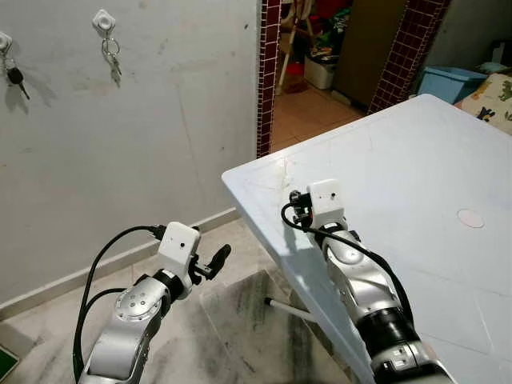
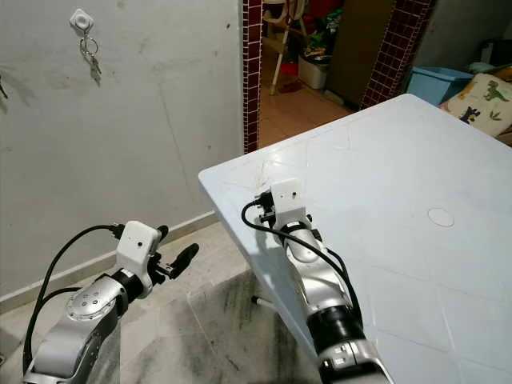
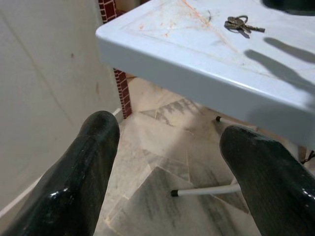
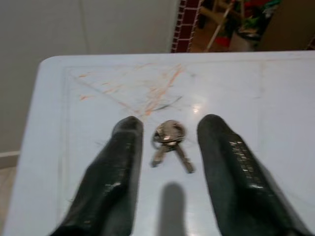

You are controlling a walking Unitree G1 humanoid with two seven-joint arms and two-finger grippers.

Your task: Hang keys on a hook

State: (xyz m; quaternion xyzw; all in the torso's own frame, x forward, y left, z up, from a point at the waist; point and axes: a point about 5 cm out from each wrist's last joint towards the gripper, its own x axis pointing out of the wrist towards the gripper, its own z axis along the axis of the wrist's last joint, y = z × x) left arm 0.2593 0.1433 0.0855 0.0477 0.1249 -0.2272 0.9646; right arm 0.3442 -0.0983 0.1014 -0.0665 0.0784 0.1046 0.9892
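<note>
A small bunch of keys lies on the white table near its scratched corner; it also appears in the left wrist view as keys. My right gripper hovers low over the table, open, with one black finger on each side of the bunch and not touching it. In the eye views the right wrist's white camera box hides those fingers. My left gripper is open and empty, just above table height beside the corner. On the wall, a white hook holds another key set.
A second hook with a black key sits at the far left of the wall. A brick-tiled doorway opens behind the table. A blue bin and a dinosaur-print cushion stand at the right. A table leg crosses the marble floor.
</note>
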